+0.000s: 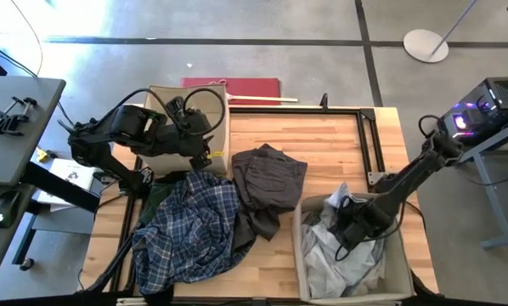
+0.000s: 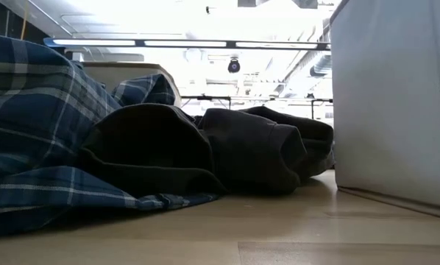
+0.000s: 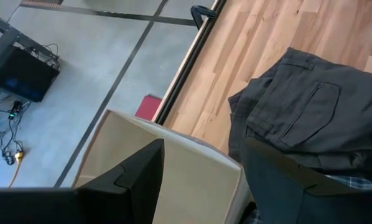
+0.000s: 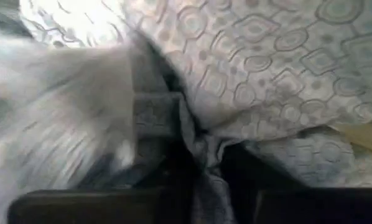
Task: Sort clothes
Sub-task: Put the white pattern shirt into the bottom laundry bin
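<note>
Lying between right fingers (image 4: 136,205): pale garment (image 4: 192,143)

No text, label, brand, number or sign can be read in any view.

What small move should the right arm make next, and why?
Probably open the right pincer and lift it out. It sits low inside the beige box on the pale clothes, with a fold of grey cloth bunched at its fingers, so the garment looks delivered. The plaid shirt and dark grey trousers are unsorted.
</note>
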You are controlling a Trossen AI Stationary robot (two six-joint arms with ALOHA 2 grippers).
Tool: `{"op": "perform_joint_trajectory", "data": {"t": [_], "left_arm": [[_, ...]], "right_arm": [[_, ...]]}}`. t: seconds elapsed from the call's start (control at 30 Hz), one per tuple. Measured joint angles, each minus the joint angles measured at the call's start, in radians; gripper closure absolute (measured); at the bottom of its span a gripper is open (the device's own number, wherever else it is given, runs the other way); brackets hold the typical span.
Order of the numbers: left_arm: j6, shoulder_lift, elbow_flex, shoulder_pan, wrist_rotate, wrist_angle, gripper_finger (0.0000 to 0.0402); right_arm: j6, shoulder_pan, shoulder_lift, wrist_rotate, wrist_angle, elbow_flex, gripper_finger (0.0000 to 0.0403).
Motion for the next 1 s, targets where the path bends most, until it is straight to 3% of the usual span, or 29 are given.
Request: {"op": "perform_joint_trajectory", "data": {"t": [0.2, 0.37, 0.47, 0.53, 0.63, 0.83, 1.0], "left_arm": [[-0.009, 0.000, 0.000, -0.002, -0.004, -0.003, 0.0195], [-0.017, 0.000, 0.000, -0.011, -0.005, -0.003, 0.0195], [-0.017, 0.000, 0.000, -0.020, -0.005, -0.003, 0.0195], [-0.018, 0.000, 0.000, -0.023, -0.005, -0.003, 0.0195], [-0.024, 0.000, 0.000, -0.026, -0.007, -0.003, 0.0195], [-0.026, 0.000, 0.000, -0.026, -0.007, -0.003, 0.0195], [-0.028, 0.000, 0.000, -0.026, -0.007, -0.003, 0.0195]], "right_arm": [[-0.047, 0.000, -0.002, -0.032, -0.217, 0.218, 0.0245], [-0.048, 0.020, -0.002, -0.080, -0.238, 0.396, 0.0221], [-0.069, 0.051, -0.002, 0.014, -0.247, 0.474, 0.0222], [-0.089, 0.075, -0.003, 0.168, -0.274, 0.504, 0.0225], [-0.047, 0.089, -0.004, 0.391, -0.314, 0.493, 0.0230], [0.184, 0.054, 0.015, 0.336, -0.355, 0.324, 0.0247], [0.247, 0.037, 0.018, 0.285, -0.198, 0.099, 0.0259]]}}
